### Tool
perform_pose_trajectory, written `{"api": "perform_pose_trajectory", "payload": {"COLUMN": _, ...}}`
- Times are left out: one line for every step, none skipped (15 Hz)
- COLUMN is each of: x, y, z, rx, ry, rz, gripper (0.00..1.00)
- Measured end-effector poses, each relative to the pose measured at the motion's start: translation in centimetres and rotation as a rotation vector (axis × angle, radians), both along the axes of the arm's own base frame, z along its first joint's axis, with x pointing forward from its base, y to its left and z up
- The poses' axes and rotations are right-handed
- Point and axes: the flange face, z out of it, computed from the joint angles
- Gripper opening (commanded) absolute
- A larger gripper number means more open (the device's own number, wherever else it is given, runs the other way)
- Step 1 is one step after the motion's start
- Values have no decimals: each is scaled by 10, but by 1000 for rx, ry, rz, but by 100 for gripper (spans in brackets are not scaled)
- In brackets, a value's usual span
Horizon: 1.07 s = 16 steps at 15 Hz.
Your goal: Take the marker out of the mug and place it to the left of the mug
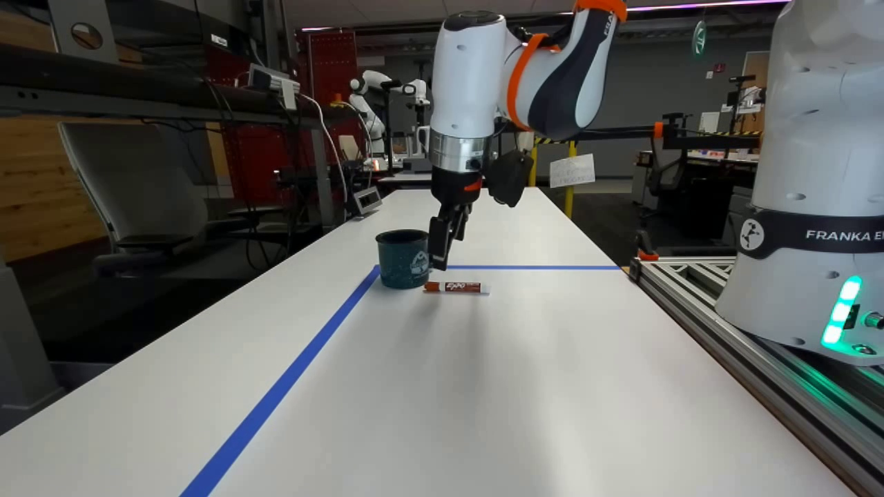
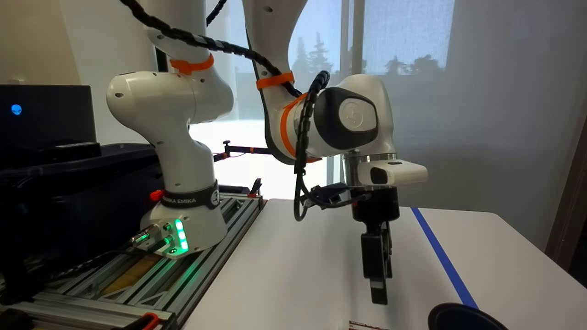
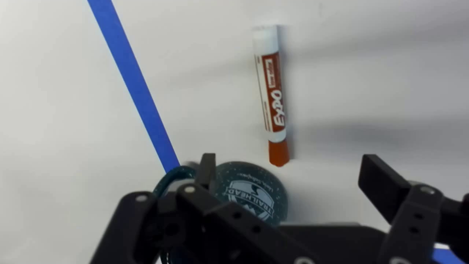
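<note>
Marker (image 3: 270, 91) lies flat on the bench (image 1: 525, 386), outside the mug (image 1: 400, 261), orange-red end (image 3: 279, 152) just beside it. Fingers (image 3: 383, 187) apart, holding nothing. Removal looks done, release too; whether this spot counts as "left" I can't tell. If so, only backing off remains.

The arm (image 1: 468, 86) is bent, its claw (image 3: 288, 169) pointing down, both fingers (image 3: 381, 185) spread wide apart.

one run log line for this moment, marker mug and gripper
marker: out of mug, lying beside it on table; mug: upright on table; gripper: open, holding nothing, above table
</note>
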Motion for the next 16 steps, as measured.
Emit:
{"api": "perform_pose_trajectory", "payload": {"x": -2, "y": 1, "z": 0, "rx": 0, "ry": 31, "rz": -19, "gripper": 100}}
{"api": "perform_pose_trajectory", "payload": {"x": -3, "y": 4, "z": 0, "rx": 4, "ry": 63, "rz": -32, "gripper": 100}}
{"api": "perform_pose_trajectory", "payload": {"x": -3, "y": 6, "z": 1, "rx": 13, "ry": 93, "rz": -42, "gripper": 100}}
{"api": "perform_pose_trajectory", "payload": {"x": -3, "y": 8, "z": 2, "rx": 25, "ry": 121, "rz": -48, "gripper": 100}}
{"api": "perform_pose_trajectory", "payload": {"x": -2, "y": 9, "z": 4, "rx": 38, "ry": 148, "rz": -48, "gripper": 100}}
{"api": "perform_pose_trajectory", "payload": {"x": 0, "y": 10, "z": 7, "rx": 54, "ry": 171, "rz": -48, "gripper": 100}}
{"api": "perform_pose_trajectory", "payload": {"x": 1, "y": 11, "z": 11, "rx": 70, "ry": 195, "rz": -46, "gripper": 100}}
{"api": "perform_pose_trajectory", "payload": {"x": 2, "y": 12, "z": 15, "rx": 85, "ry": 218, "rz": -42, "gripper": 100}}
{"api": "perform_pose_trajectory", "payload": {"x": 3, "y": 13, "z": 21, "rx": 97, "ry": 238, "rz": -37, "gripper": 100}}
{"api": "perform_pose_trajectory", "payload": {"x": 4, "y": 13, "z": 27, "rx": 107, "ry": 254, "rz": -31, "gripper": 100}}
{"api": "perform_pose_trajectory", "payload": {"x": 5, "y": 13, "z": 33, "rx": 118, "ry": 263, "rz": -21, "gripper": 100}}
{"api": "perform_pose_trajectory", "payload": {"x": 5, "y": 13, "z": 40, "rx": 132, "ry": 267, "rz": -6, "gripper": 100}}
{"api": "perform_pose_trajectory", "payload": {"x": 6, "y": 11, "z": 46, "rx": 147, "ry": 266, "rz": 10, "gripper": 100}}
{"api": "perform_pose_trajectory", "payload": {"x": 6, "y": 10, "z": 52, "rx": 162, "ry": 264, "rz": 29, "gripper": 100}}
{"api": "perform_pose_trajectory", "payload": {"x": 6, "y": 8, "z": 57, "rx": 179, "ry": 262, "rz": 53, "gripper": 100}}
{"api": "perform_pose_trajectory", "payload": {"x": 6, "y": 6, "z": 61, "rx": 194, "ry": 260, "rz": 79, "gripper": 100}}
